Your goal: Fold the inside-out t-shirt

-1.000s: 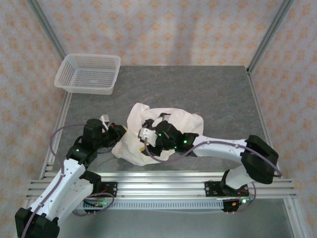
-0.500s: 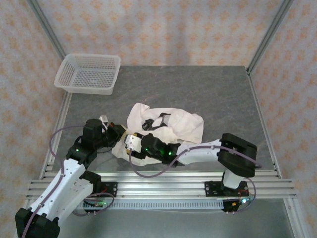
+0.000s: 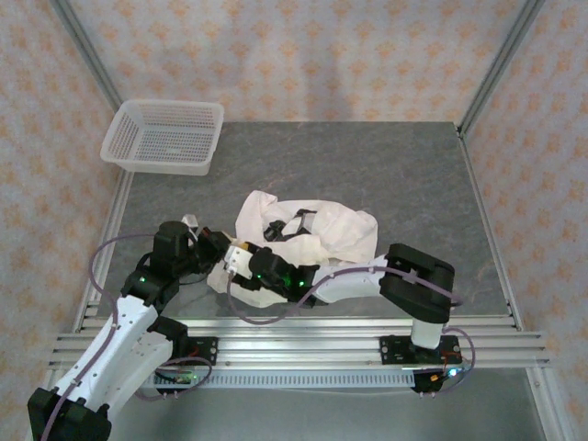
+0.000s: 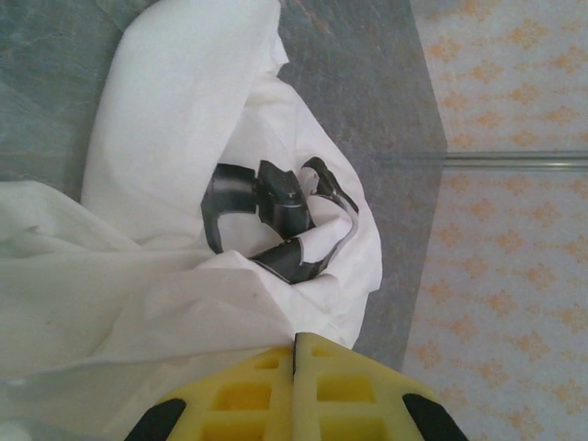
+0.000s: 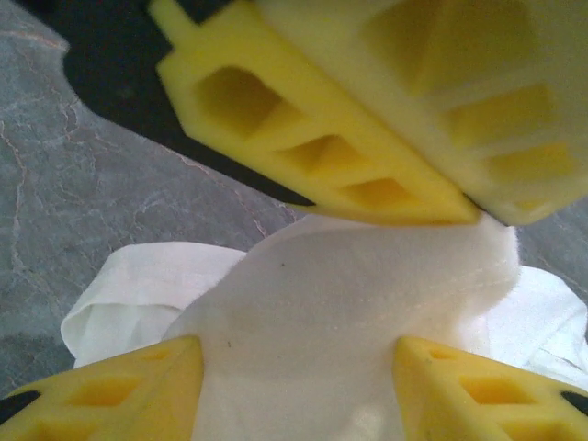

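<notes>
The cream-white inside-out t-shirt (image 3: 331, 230) lies crumpled at the table's middle, with a dark band (image 3: 287, 226) showing in its folds. My left gripper (image 3: 219, 246) is at the shirt's near-left edge, its jaws pressed together (image 4: 295, 354) on the cloth (image 4: 165, 276). My right gripper (image 3: 241, 260) sits right beside it over the same edge. In the right wrist view its jaws (image 5: 299, 372) stand open with a taut strip of the t-shirt (image 5: 349, 303) between them. That strip runs up to the left gripper's yellow fingers (image 5: 349, 175).
A white mesh basket (image 3: 165, 136) stands at the far left corner. The grey table (image 3: 386, 165) has bare room behind and to the right of the shirt. The aluminium rail (image 3: 303, 344) runs along the near edge.
My right arm has swung left across the shirt's near edge until its gripper meets the left gripper, and its jaws have widened. The left arm has stayed put, still shut.
</notes>
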Available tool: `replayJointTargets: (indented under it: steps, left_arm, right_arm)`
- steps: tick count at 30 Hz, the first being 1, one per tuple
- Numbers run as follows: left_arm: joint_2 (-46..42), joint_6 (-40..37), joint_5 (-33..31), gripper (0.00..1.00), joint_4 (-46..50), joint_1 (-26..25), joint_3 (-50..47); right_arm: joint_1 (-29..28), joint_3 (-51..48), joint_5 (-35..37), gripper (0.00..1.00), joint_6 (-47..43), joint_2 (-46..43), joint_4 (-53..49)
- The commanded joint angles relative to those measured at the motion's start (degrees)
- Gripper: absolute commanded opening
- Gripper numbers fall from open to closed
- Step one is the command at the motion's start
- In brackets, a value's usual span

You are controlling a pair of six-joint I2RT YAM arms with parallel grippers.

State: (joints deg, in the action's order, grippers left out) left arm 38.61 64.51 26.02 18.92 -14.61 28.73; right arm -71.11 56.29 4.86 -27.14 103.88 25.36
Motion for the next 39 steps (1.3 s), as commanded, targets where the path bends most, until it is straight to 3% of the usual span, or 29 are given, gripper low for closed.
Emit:
replayJointTargets:
  steps: [1,6,8,12,14,25,27,32,39]
  left_arm:
    - [-1.1,-0.1,-1.2,0.00,1.5,0.3,0.8]
    - [-1.7,-0.1,-2.0,0.00,2.1,0.4,0.4]
    - [-1.9,0.0,-2.0,0.00,2.0,0.5,0.2]
    - [-2.1,0.1,-2.0,0.00,2.2,0.5,0.2]
    - [-2.3,0.0,-2.2,0.00,2.5,0.6,0.2]
    - [-2.8,-3.0,-5.1,0.00,7.1,1.6,1.4]
    - [-3.0,-5.3,-6.1,0.10,9.0,2.0,3.0]
    - [-3.5,-13.8,-9.6,0.60,16.6,2.3,10.0]
    - [0.0,-19.6,-15.7,0.66,27.2,2.3,12.6]
  right_arm:
    - [-0.6,2.3,0.7,0.57,2.6,1.8,-0.4]
    - [-1.5,2.6,-0.4,0.58,4.8,2.4,0.2]
    - [-1.7,3.0,0.6,0.52,6.0,3.0,0.6]
    - [-1.7,3.3,3.0,0.09,7.4,3.8,1.3]
    - [-1.7,3.0,3.9,0.00,7.4,3.4,1.4]
    - [-0.5,-6.4,-1.1,0.00,10.1,-12.3,0.8]
    - [0.6,-9.0,-2.0,0.00,11.1,-16.9,0.1]
    - [4.8,-12.6,-0.2,0.00,11.8,-29.6,-6.5]
    - [15.2,-15.2,-0.5,0.00,14.3,-54.6,-17.5]
